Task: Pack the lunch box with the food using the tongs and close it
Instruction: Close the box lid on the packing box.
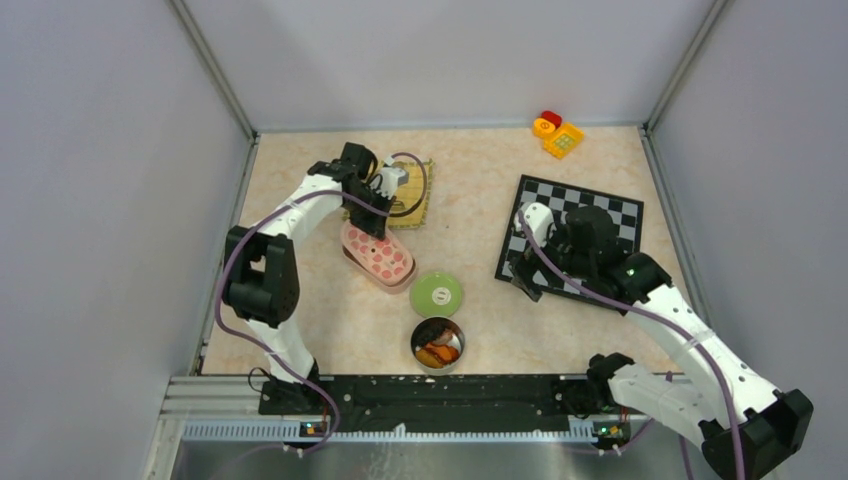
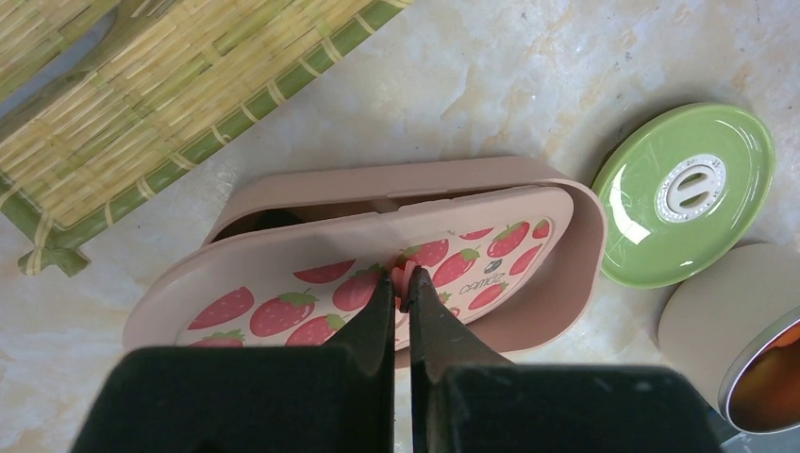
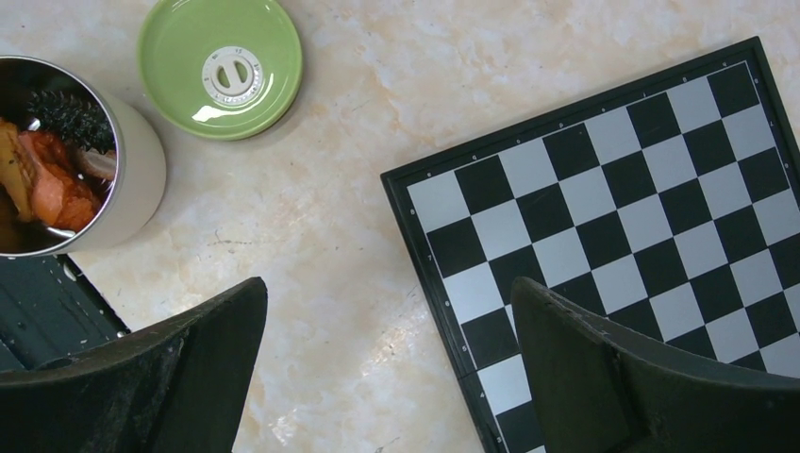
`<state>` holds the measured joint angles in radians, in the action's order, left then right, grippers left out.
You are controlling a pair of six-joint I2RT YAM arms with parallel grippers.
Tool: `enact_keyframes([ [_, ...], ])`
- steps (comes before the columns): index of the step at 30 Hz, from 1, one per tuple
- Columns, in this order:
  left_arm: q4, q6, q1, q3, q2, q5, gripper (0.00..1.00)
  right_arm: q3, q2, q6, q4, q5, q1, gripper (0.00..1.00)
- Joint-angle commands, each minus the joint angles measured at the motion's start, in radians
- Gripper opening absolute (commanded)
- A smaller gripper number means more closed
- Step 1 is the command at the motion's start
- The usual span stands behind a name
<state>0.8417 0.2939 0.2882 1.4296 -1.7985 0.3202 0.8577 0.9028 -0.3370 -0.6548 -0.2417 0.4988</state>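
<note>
The pink oval lunch box (image 1: 395,277) lies left of centre. Its strawberry-print lid (image 2: 283,307) sits askew on the box (image 2: 585,236), with a dark gap at one end. My left gripper (image 2: 404,283) (image 1: 378,232) is shut on a small pink tab in the middle of that lid. Food (image 3: 57,184) fills a round metal pot (image 1: 437,345) near the front edge, brown and orange pieces plus a dark one. My right gripper (image 3: 389,302) (image 1: 522,265) hangs open and empty over the chessboard's left edge. The tongs are hidden; a blurred grey strip crosses the bamboo mat (image 2: 189,85).
A green round lid (image 1: 437,295) (image 2: 684,193) (image 3: 220,66) lies between the lunch box and the pot. The chessboard (image 1: 590,215) (image 3: 613,189) is at the right. Red, yellow and orange toy blocks (image 1: 557,133) sit at the back right. Grey walls enclose the table.
</note>
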Motion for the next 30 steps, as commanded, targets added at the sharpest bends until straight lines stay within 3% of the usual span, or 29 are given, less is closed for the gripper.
enact_keyframes([
  [1, -0.023, -0.017, -0.015, 0.010, -0.016, 0.013, 0.00, -0.003, -0.016, 0.016, 0.030, -0.024, -0.015, 0.98],
  [13, 0.105, -0.029, -0.027, 0.120, 0.065, 0.077, 0.00, -0.025, -0.021, 0.015, 0.027, -0.034, -0.016, 0.98],
  [30, 0.201, 0.017, -0.027, 0.056, 0.163, 0.170, 0.00, -0.040, -0.025, 0.012, 0.031, -0.036, -0.015, 0.98],
])
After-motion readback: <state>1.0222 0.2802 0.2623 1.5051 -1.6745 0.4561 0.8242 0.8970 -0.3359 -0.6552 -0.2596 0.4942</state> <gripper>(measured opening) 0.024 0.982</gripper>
